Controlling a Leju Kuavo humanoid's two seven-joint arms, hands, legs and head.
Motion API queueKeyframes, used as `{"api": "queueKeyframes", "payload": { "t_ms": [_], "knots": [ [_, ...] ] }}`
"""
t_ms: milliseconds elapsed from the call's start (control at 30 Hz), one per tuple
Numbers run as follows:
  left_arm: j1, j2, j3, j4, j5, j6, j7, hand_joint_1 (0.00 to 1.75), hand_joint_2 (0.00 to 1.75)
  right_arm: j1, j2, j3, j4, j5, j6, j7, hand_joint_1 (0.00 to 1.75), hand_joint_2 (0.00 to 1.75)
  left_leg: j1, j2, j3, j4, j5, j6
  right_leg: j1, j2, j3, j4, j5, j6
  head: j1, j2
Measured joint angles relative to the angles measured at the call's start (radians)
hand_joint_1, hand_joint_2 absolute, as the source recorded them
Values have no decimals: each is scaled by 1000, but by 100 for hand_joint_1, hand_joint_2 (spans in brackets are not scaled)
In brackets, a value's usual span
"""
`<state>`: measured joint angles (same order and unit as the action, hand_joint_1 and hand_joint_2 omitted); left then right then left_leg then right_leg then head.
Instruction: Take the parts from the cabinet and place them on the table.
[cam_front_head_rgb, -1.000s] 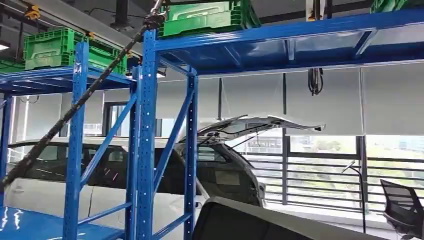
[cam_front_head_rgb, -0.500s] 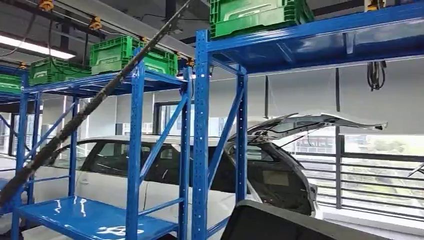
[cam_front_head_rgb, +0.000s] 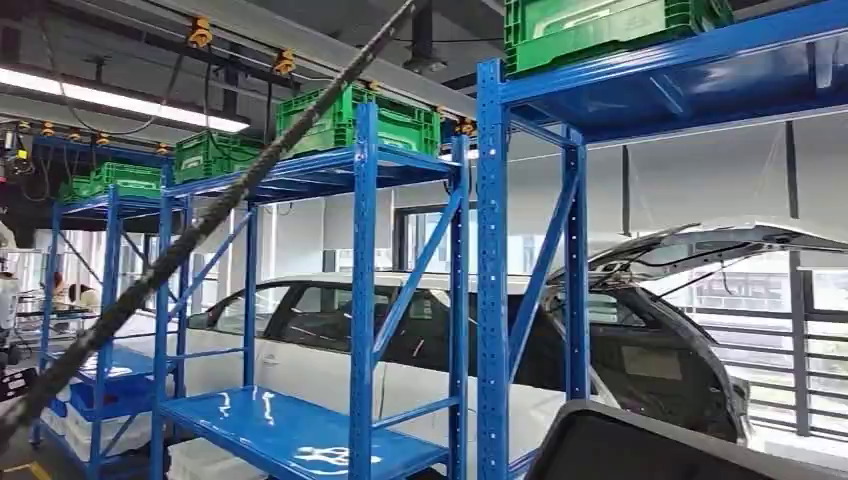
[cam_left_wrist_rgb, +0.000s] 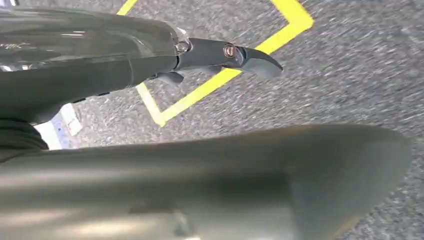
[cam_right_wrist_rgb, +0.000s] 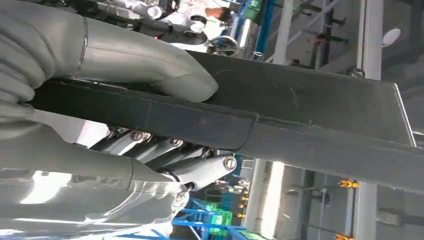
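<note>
A dark flat panel part (cam_right_wrist_rgb: 300, 115) lies clamped in my right hand (cam_right_wrist_rgb: 115, 55), the grey thumb across one face and the silvery fingers (cam_right_wrist_rgb: 200, 167) under the other. In the head view the same dark part (cam_front_head_rgb: 640, 445) rises into the lower right corner. Blue steel racks (cam_front_head_rgb: 365, 300) stand ahead, with a bare blue shelf (cam_front_head_rgb: 290, 435) low down. My left hand (cam_left_wrist_rgb: 125, 60) hangs over a speckled grey floor, its fingers (cam_left_wrist_rgb: 250, 55) stretched out and holding nothing.
Green crates (cam_front_head_rgb: 345, 120) sit on the rack tops. A white car (cam_front_head_rgb: 420, 340) with its rear hatch raised is parked behind the racks. A thick black braided cable (cam_front_head_rgb: 190, 235) slants across the left. Yellow tape lines (cam_left_wrist_rgb: 220, 75) mark the floor.
The camera has turned left: the racks and car slid to the right of the picture and more racks came into view on the left. The dark part stays at the lower right.
</note>
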<state>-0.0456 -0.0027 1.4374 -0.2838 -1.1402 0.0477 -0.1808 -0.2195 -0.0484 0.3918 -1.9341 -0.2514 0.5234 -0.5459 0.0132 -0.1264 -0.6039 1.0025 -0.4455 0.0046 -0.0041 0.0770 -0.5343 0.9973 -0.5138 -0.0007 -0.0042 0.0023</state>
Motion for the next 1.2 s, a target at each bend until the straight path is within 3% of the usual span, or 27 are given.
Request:
{"api": "queueKeyframes", "payload": {
  "t_ms": [33, 100, 133, 200, 233, 267, 333, 367, 400, 433, 533, 567, 600, 633, 700, 733, 767, 800, 833, 867, 900, 933, 1000, 1033, 1067, 1133, 1200],
  "knots": [
    [4, 0, 1, 0, 3, -10, -2, 0, 175, 0, 0, -1, 0, 0, 2, 0, 175, 175, -3, -14, -3, -2, 4, -7, -4, -13, 1, -7, 4, -5, 0, 0],
    [7, 1, 2, -1, 8, -27, -8, 0, 175, -1, 2, -2, 0, 0, 7, 0, 175, 175, -8, 73, -19, 36, -35, -14, -10, -42, 3, -14, 10, -15, 0, 0],
    [4, 2, 2, -1, 9, -34, -15, 0, 175, 0, 2, -3, 0, 1, 9, 1, 175, 175, -5, 97, -51, 104, -78, -20, -10, -58, 2, -13, 10, -16, 0, 0],
    [-1, 3, 2, -1, 11, -47, -30, 0, 175, 0, 2, -5, 3, 2, 10, 3, 175, 175, 0, 110, -129, 276, -152, -30, -10, -93, -1, -13, 10, -16, 0, 0],
    [0, 3, 2, -1, 11, -48, -39, 0, 175, 2, 2, -4, 7, 2, 10, 7, 175, 175, 5, 113, -146, 319, -157, -34, -10, -108, -1, -13, 9, -15, 0, 0],
    [1, 3, 2, -2, 12, -48, -47, 0, 175, 4, 2, -4, 10, 2, 10, 12, 175, 175, 8, 116, -135, 305, -139, -37, -10, -121, 0, -13, 8, -14, 0, 0],
    [3, 4, 2, -2, 20, -48, -60, 0, 175, 4, 2, -4, 16, 2, 11, 24, 175, 175, 10, 133, -54, 154, -61, -40, -12, -144, 4, -12, 3, -7, 0, 0],
    [2, 5, 2, -2, 21, -50, -66, 0, 175, 4, 2, 0, 21, 6, 11, 27, 175, 175, 9, 160, -5, 63, -23, -39, -12, -154, 9, -12, 0, -2, 0, 0],
    [-2, 5, 2, -2, 21, -50, -68, 0, 175, 6, 5, 4, 27, 26, 7, 24, 175, 175, 1, 214, 24, 11, -22, -37, -6, -163, 10, -11, -4, 4, 0, 0],
    [-8, 5, 3, -2, 21, -51, -70, 0, 175, 11, 9, 8, 34, 62, -7, 8, 175, 175, -2, 207, 22, 1, -22, -22, 1, -171, 9, -8, -6, 9, 0, 0],
    [-6, 5, 3, -2, 21, -56, -73, 0, 175, 23, 32, 47, 60, 139, -39, -33, 175, 175, -9, 178, 12, 4, -21, -3, -1, -205, 14, -12, -6, 22, 0, 0],
    [-7, 6, 3, -2, 20, -56, -74, 0, 175, 25, 35, 57, 61, 145, -43, -41, 175, 175, -1, 169, 14, -2, -16, 6, -7, -183, 14, -8, -19, 32, 0, 0],
    [-8, 6, 3, -2, 19, -56, -75, 0, 175, 26, 37, 64, 63, 147, -47, -44, 175, 175, -1, 158, 13, -2, -14, 11, -10, -127, 5, 19, -42, 32, 0, 0],
    [-12, 6, 3, -2, 20, -56, -75, 0, 175, 27, 38, 66, 63, 146, -52, -45, 175, 175, -1, 147, 12, -2, -13, 18, -11, -100, -23, 84, -82, 31, 0, 0],
    [-16, 6, 3, -2, 22, -58, -78, 0, 175, 31, 37, 75, 68, 146, -52, -38, 175, 175, -4, 120, 11, -2, -12, 22, -10, -83, -105, 260, -156, 31, 0, 0],
    [-15, 6, 4, -2, 23, -58, -78, 0, 175, 33, 36, 79, 71, 145, -50, -32, 175, 175, -6, 110, 11, -1, -12, 23, -10, -82, -132, 311, -168, 30, 0, 0],
    [-15, 6, 5, -2, 27, -58, -78, 0, 175, 34, 36, 84, 75, 142, -48, -29, 175, 175, -7, 96, 11, -1, -11, 23, -9, -81, -144, 329, -159, 28, 0, 0],
    [-15, 6, 8, -2, 27, -58, -78, 0, 175, 34, 36, 88, 78, 141, -45, -27, 175, 175, -8, 82, 12, 0, -11, 23, -8, -80, -133, 295, -126, 25, 0, 0],
    [-14, 6, 11, -2, 27, -59, -78, 0, 175, 32, 36, 93, 82, 135, -46, -27, 175, 175, -9, 68, 13, 1, -11, 23, -7, -74, -102, 222, -76, 21, 0, 0],
    [-14, 6, 11, -2, 27, -59, -78, 0, 175, 32, 36, 97, 84, 127, -46, -28, 175, 175, -9, 54, 14, 3, -11, 23, -6, -58, -60, 128, -23, 14, 0, 0],
    [-14, 5, 11, -2, 27, -60, -78, 0, 175, 32, 36, 99, 84, 122, -46, -29, 175, 175, -7, 42, 12, 3, -11, 23, -6, -13, -26, 46, 17, 4, 0, 0],
    [-17, 0, 11, -1, 26, -61, -78, 0, 175, 33, 36, 100, 84, 121, -45, -30, 175, 175, -15, 31, 7, 9, -11, 18, -9, 10, -19, 21, 11, -2, 0, 0],
    [-13, 0, 11, -1, 21, -61, -79, 0, 175, 32, 36, 103, 86, 115, -42, -30, 175, 175, -5, 12, -3, 7, -4, 6, -5, -5, -14, 9, 5, 3, 0, 0],
    [-9, 0, 11, -1, 19, -61, -80, 0, 175, 32, 36, 105, 87, 112, -41, -30, 175, 175, -1, 2, -4, 3, 0, 0, -2, -13, -13, 9, 6, 1, 0, 0],
    [-7, 1, 11, -2, 19, -61, -80, 0, 175, 31, 37, 107, 89, 109, -39, -30, 175, 175, -6, -8, -7, 3, 1, -6, -11, -26, -9, -1, 12, -5, 0, 0],
    [-5, -1, 12, -2, 18, -61, -80, 0, 175, 29, 39, 111, 91, 105, -36, -29, 175, 175, -10, 67, -26, 50, -41, -16, -15, -52, -5, -9, 16, -14, 1, 0],
    [-11, 0, 11, -2, 15, -60, -80, 0, 175, 32, 39, 113, 96, 105, -35, -29, 175, 175, -2, 105, -95, 200, -116, -28, -12, -82, -5, -9, 15, -15, 1, 0]
  ]
}}
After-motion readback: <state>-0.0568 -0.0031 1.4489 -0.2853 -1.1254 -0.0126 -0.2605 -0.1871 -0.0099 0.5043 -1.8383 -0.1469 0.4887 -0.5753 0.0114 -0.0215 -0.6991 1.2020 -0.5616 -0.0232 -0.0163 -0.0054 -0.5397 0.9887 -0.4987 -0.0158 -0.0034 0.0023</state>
